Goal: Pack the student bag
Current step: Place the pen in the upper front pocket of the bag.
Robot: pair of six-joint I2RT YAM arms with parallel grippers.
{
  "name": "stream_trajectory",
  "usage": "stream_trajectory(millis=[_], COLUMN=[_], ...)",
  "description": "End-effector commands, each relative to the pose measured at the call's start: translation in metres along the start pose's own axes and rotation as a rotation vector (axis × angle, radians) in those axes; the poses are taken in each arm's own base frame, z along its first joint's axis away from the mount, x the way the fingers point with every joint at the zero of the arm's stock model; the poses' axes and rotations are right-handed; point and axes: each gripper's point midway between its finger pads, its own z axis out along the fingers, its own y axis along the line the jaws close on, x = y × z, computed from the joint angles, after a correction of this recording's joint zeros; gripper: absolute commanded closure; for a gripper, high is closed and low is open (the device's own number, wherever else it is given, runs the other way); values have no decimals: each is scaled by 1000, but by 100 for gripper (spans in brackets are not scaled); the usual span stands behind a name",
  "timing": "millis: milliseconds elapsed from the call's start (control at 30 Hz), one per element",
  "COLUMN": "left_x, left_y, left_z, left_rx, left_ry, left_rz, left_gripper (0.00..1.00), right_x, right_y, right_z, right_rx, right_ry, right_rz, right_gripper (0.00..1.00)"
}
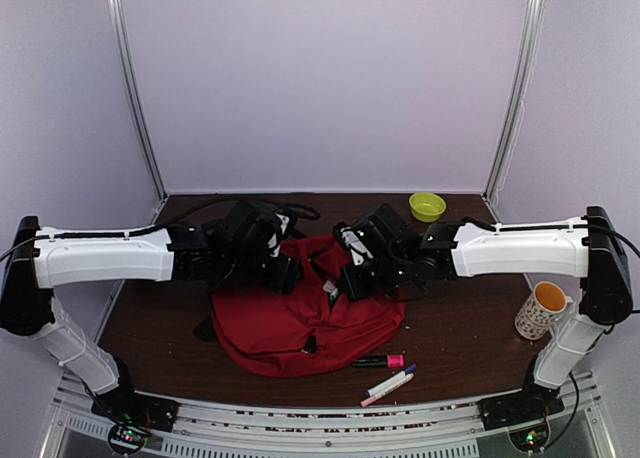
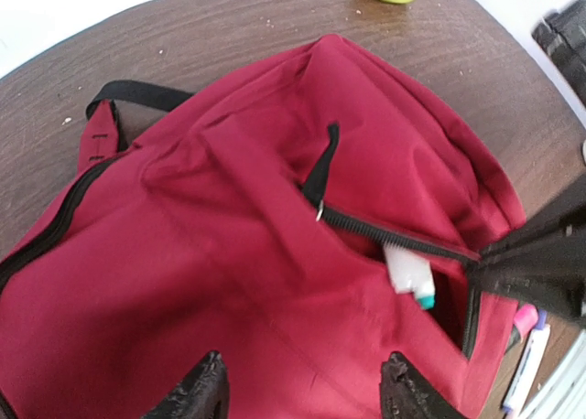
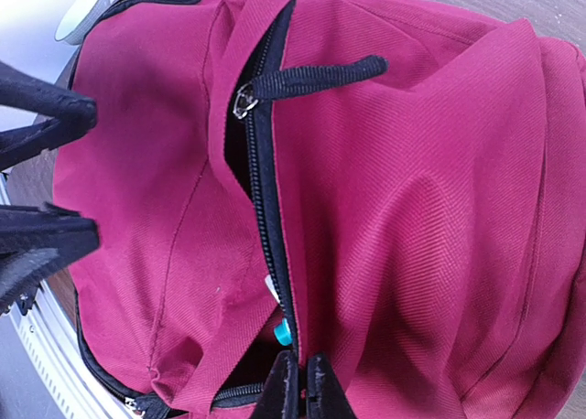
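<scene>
The student bag (image 1: 300, 328), dark red with black zips, lies flat mid-table between both arms. Its front pocket zip (image 3: 261, 190) stands open, the black pull strap (image 3: 316, 76) lying across the fabric. A white tube with a teal cap (image 2: 408, 276) pokes out of that pocket; the right wrist view shows its teal cap and a bit of its white body. My right gripper (image 3: 302, 392) is shut on the pocket's zip edge, pinching the fabric. My left gripper (image 2: 307, 392) hovers open over the bag's front panel (image 2: 229, 282), fingertips (image 2: 206, 387) wide apart, nothing between them.
A yellow-green bowl (image 1: 427, 206) sits at the back right. A patterned mug (image 1: 543, 310) stands by the right arm's base. A pink-capped marker (image 1: 378, 361) and white pens (image 1: 388, 385) lie at the front edge beside the bag. A black strap (image 2: 137, 94) trails behind the bag.
</scene>
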Motion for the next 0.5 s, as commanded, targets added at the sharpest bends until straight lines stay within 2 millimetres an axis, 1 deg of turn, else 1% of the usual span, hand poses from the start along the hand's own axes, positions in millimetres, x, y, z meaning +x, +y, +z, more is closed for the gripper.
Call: stream_trajectory(millis=[0, 100, 267, 367, 467], left_x=[-21, -27, -29, -26, -24], left_y=[-9, -11, -6, -10, -9], left_z=[8, 16, 34, 46, 54], left_rx=[-12, -23, -102, -103, -118], left_ry=[-37, -40, -11, 1, 9], left_rz=[-28, -29, -27, -25, -16], left_gripper=[40, 37, 38, 41, 47], right_x=[9, 9, 12, 14, 16], right_y=[-16, -16, -16, -15, -17], right_z=[5, 6, 9, 8, 9], right_rx=[45, 32, 11, 1, -1], right_ry=[17, 12, 14, 13, 15], right_rz=[9, 14, 21, 23, 25], right_gripper=[94, 95, 95, 95, 95])
